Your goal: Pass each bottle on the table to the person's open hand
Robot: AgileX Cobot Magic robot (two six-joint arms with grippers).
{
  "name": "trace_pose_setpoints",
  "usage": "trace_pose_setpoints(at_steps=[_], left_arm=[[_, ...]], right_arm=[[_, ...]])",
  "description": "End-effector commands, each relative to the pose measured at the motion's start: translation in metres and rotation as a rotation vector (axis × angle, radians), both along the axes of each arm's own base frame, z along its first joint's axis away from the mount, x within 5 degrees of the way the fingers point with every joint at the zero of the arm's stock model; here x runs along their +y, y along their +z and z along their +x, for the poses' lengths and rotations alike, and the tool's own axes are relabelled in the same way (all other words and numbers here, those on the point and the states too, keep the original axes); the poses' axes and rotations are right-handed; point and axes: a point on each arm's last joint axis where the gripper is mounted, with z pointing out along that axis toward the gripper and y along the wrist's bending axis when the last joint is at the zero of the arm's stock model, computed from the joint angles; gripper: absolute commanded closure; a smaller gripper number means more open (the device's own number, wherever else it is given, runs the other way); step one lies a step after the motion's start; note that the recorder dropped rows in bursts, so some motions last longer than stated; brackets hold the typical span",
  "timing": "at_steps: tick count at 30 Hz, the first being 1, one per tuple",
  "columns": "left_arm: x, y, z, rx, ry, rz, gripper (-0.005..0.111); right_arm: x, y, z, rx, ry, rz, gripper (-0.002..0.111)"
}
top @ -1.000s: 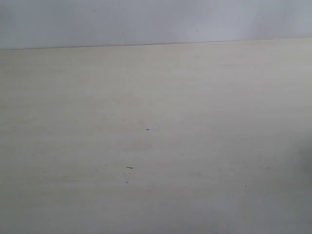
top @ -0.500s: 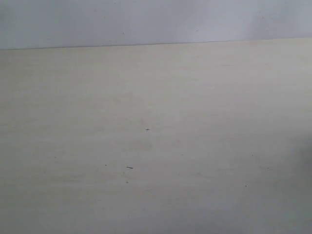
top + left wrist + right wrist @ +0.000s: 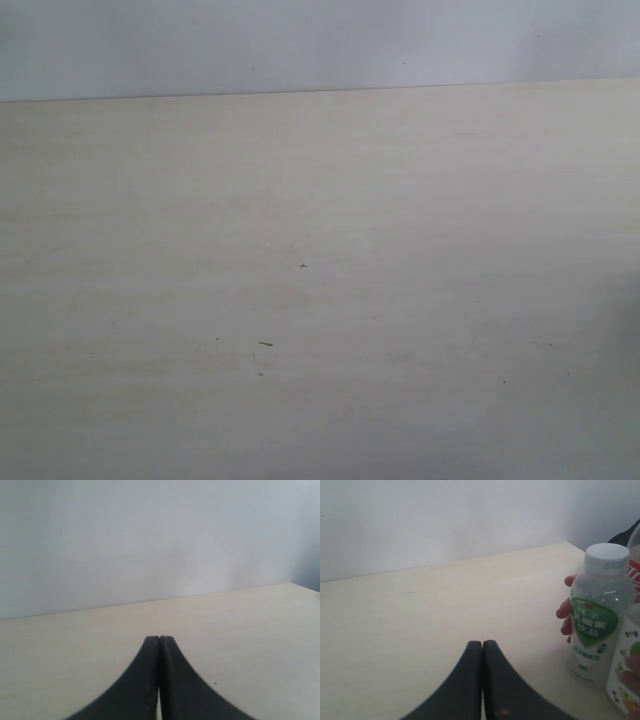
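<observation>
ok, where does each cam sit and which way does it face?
Exterior: off the arms, angled down across the table toward the wall; no robot or person part shows.
Left wrist: low over the table, facing the wall past the shut left gripper.
Right wrist: low, looking past the shut right gripper at the green-label bottle in a person's fingers.
Shared: table, wall; exterior and left wrist share one cross-shaped speck.

one worktop (image 3: 420, 200). two pincers: the left pincer (image 3: 159, 641) and the right pincer (image 3: 482, 645). three bottles in the right wrist view: one green-label bottle (image 3: 598, 625), one floral-label bottle (image 3: 626, 680) cut by the frame edge, and what seems to be one red-label bottle (image 3: 635, 575), only a sliver showing. two hands (image 3: 565, 612), a few fingers showing. three dark specks (image 3: 302, 265).
</observation>
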Motion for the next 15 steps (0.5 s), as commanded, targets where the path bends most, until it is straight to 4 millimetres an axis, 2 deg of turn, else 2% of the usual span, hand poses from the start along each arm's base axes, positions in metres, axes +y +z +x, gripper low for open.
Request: trace_pose_setpoints(at_steps=[1, 9, 15], left_arm=[[0.0001, -0.0001, 0.0000, 0.002, 0.001, -0.004, 0.106], [0.0003, -0.0001, 0.0001, -0.004, 0.006, 0.008, 0.106], [0.0054, 0.0001, 0.0020, -0.035, 0.101, 0.072, 0.106]], right_arm=[[-0.0004, -0.0014, -0.0003, 0.002, -0.005, -0.010, 0.108], [-0.0004, -0.0014, -0.0003, 0.002, -0.005, -0.010, 0.108], [-0.0004, -0.0014, -0.0003, 0.002, -0.005, -0.010, 0.108]])
